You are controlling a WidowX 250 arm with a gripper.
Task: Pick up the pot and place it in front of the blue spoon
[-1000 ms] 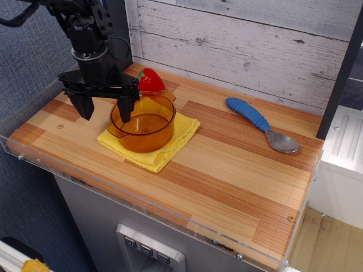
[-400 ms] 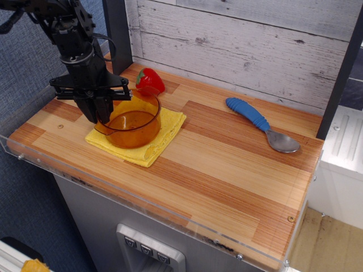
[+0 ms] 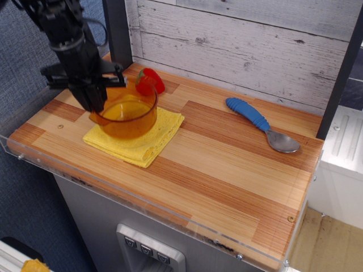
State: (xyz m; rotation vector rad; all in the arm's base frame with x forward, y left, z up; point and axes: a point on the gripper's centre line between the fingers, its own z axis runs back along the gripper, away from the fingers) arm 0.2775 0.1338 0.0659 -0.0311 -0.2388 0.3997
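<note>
The transparent orange pot (image 3: 126, 117) hangs tilted just above the yellow folded cloth (image 3: 136, 137) at the left of the wooden table. My gripper (image 3: 95, 106) is shut on the pot's left rim and holds it up. The blue spoon (image 3: 262, 123), with a ribbed blue handle and a silver bowl, lies at the back right of the table, bowl pointing to the right and front. The pot is far to the left of the spoon.
A red strawberry (image 3: 150, 81) sits right behind the pot, partly seen through its rim. A dark post (image 3: 116, 31) stands behind my arm, and a plank wall (image 3: 244, 39) runs along the back. A clear plastic rim (image 3: 142, 201) edges the table front.
My gripper closed from open onto the pot's left rim, dragged pot and cloth a little leftward, and has now lifted the pot off the cloth.
</note>
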